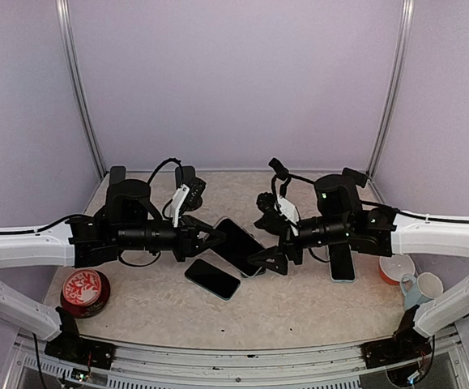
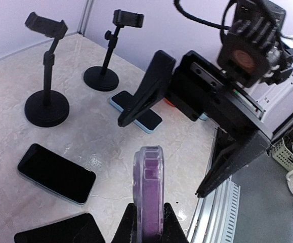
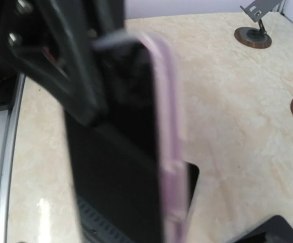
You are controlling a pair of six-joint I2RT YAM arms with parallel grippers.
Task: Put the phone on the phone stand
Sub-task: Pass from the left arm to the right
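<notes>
Phone: we see the purple-cased phone (image 2: 148, 188) held off the desk (image 1: 299, 316), standing on edge between the 2 arms near the middle of the workspace.
Left fingers: the left fingers (image 2: 128, 225) are clamped tight on the upper part of the purple-cased phone, 1 on each face.
Right fingers: the right fingers (image 2: 149, 86) are spread as wide as they go and hold nothing. They face the purple-cased phone from the other side, and we cannot tell whether either one touches it.
Stands: 2 black stands rise from round bases toward the back of the desk, each with a clamp head on top. The near stand (image 2: 46, 101) and the far stand (image 2: 107, 55) stand apart from each other and well apart from the purple-cased phone.
In the way: a black phone (image 2: 55, 173) lies flat, screen up, on the desk between the purple-cased phone and the near stand. From the left wrist, the right arm fills the space to the right of both stands.
Other phone: a blue-cased phone (image 2: 138, 112) lies flat by the base of the far stand, partly hidden behind 1 of the right fingers.
Desk edges: a red tin (image 1: 84, 292) sits near the left arm, and an orange cup (image 1: 396, 267) and a white mug (image 1: 430, 285) sit at the right edge.
</notes>
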